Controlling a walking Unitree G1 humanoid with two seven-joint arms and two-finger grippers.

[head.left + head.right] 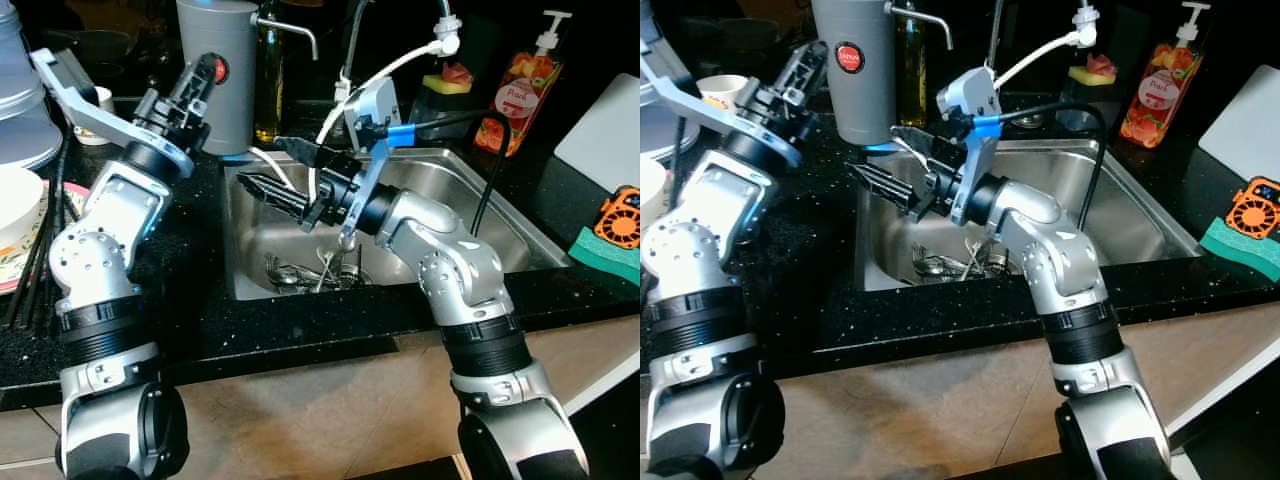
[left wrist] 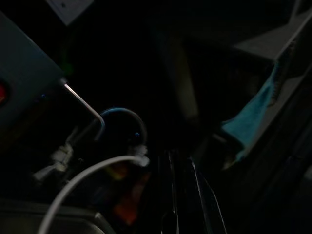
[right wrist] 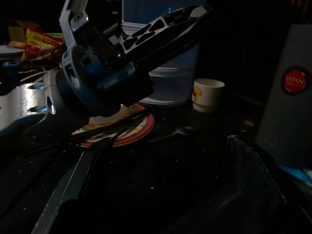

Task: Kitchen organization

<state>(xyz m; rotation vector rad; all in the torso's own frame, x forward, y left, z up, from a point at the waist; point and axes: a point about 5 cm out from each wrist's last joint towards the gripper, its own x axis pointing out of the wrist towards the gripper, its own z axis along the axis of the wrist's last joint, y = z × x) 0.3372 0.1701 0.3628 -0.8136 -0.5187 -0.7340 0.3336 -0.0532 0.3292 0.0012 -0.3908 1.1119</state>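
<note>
Cutlery [image 1: 310, 272] lies in the sink [image 1: 500, 225], awaiting sorting; right gripper [image 1: 275, 170] hovers above, fingers spread empty, while left gripper [image 1: 205, 75], fingers' state unclear, moves over the bench [image 1: 200, 300].

Silver jointed arms, black ribbed cuffs, black cables, blue clip, slotted black end effector fingers [image 1: 262, 188]

You're in a home kitchen: a steel sink [image 1: 520, 235] with cutlery [image 1: 310, 272] sits below the right gripper [image 1: 272, 170], in a black speckled counter [image 1: 300, 325], soap bottle [image 1: 522, 85] beyond it.
</note>
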